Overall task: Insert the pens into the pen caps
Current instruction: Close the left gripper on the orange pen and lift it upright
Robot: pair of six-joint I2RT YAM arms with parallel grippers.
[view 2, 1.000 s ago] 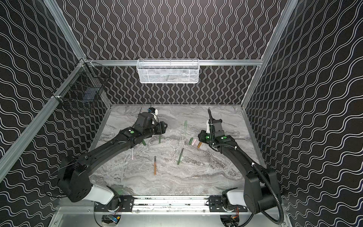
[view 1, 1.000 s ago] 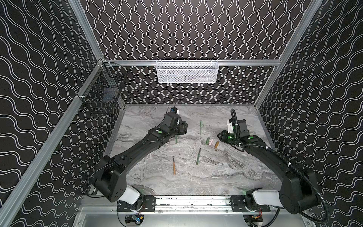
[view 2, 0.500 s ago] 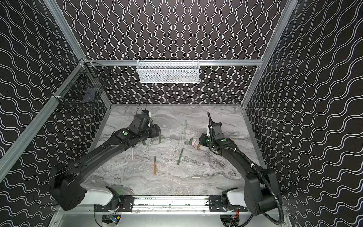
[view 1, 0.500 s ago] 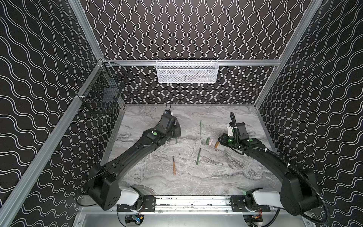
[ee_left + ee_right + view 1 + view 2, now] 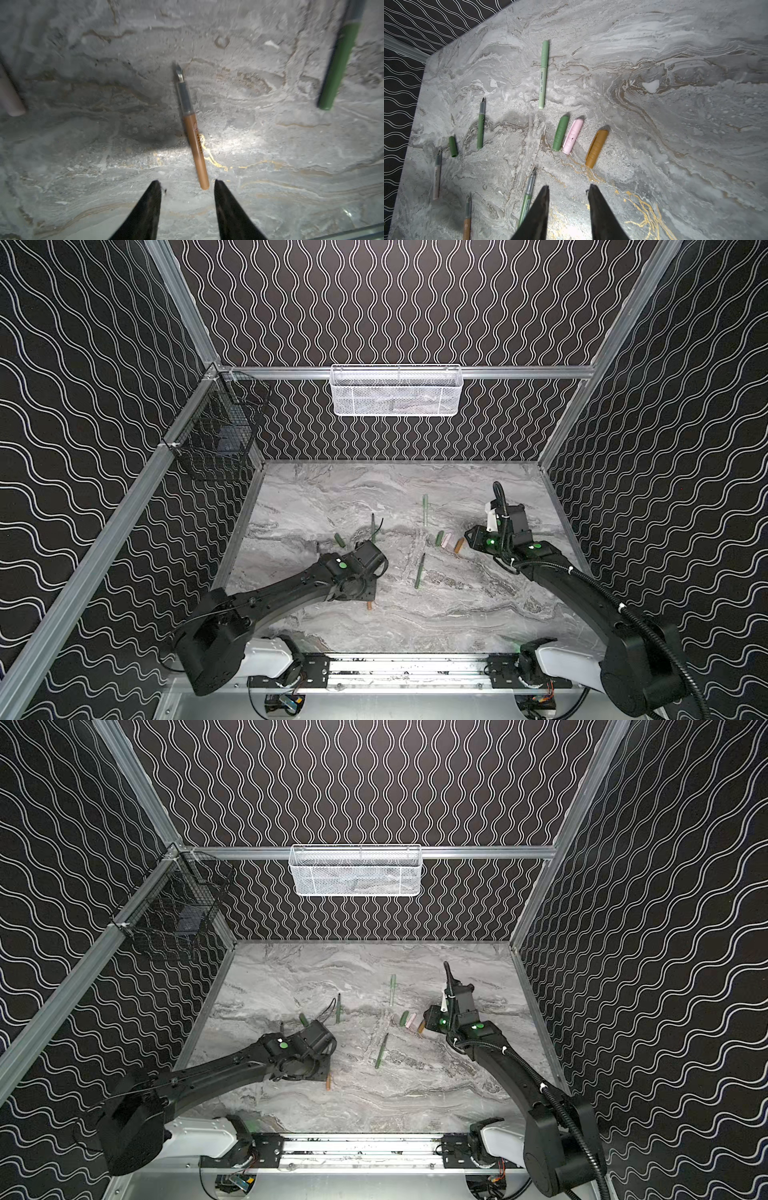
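Note:
The orange-brown pen [image 5: 192, 133] lies uncapped on the marble table, and its rear end sits between the fingertips of my open left gripper [image 5: 187, 182], untouched. Only that end [image 5: 370, 605] shows from under the arm in both top views. My right gripper [image 5: 568, 187] is open and empty, hovering just short of a row of caps: dark green cap [image 5: 560, 133], pink cap [image 5: 573, 136], orange-brown cap [image 5: 597, 148]. A green pen [image 5: 527, 199] lies beside its left finger.
A pale green pen [image 5: 543, 74] lies further back. A dark green pen [image 5: 480, 124], another dark green cap [image 5: 453, 146] and a pinkish white pen [image 5: 437, 176] lie to the left. A white basket [image 5: 395, 391] and a black basket [image 5: 216, 439] hang on the walls.
My left arm has drawn back from the far-left pens toward the front and now sits over the orange-brown pen, its jaws narrower. The right jaws have opened slightly.

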